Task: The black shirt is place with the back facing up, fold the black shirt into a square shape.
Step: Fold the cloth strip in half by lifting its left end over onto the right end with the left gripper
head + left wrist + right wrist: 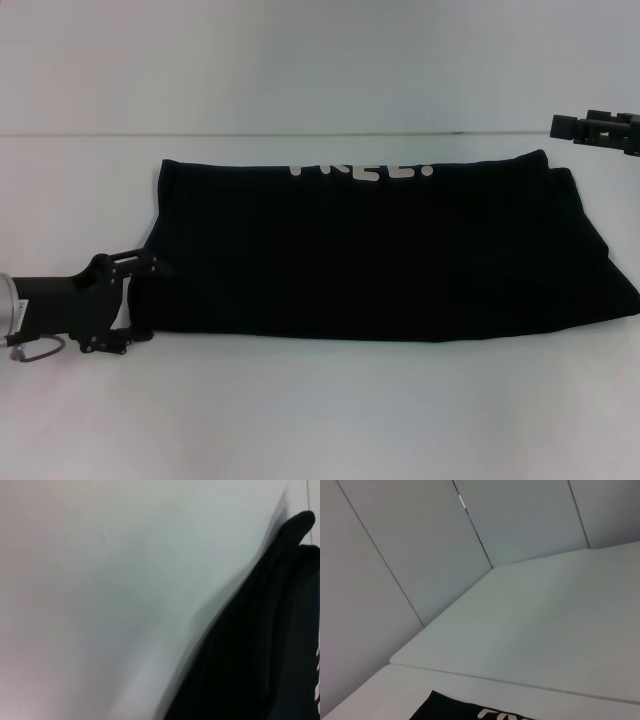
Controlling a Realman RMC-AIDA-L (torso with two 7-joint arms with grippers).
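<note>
Black shirt (380, 250) lies folded into a wide band on the white worktop (320, 420) (white lettering at far edge). Left gripper (140, 300) sits at its near-left corner, finger state unclear. Right gripper (590, 128) hovers off the far-right corner, also unclear.

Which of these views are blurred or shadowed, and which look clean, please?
Left wrist view: the black shirt has a smeared, soft edge with a grey shadow beside it. Head view: the shirt is so dark its folds barely show. Right wrist view: sharp, evenly lit table.

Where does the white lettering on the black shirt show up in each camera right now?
Head view: white lettering along the black shirt's far folded edge.
Left wrist view: a sliver at the frame edge.
Right wrist view: partly visible at the frame edge.
Shared landmark: the shirt's black fabric.
</note>
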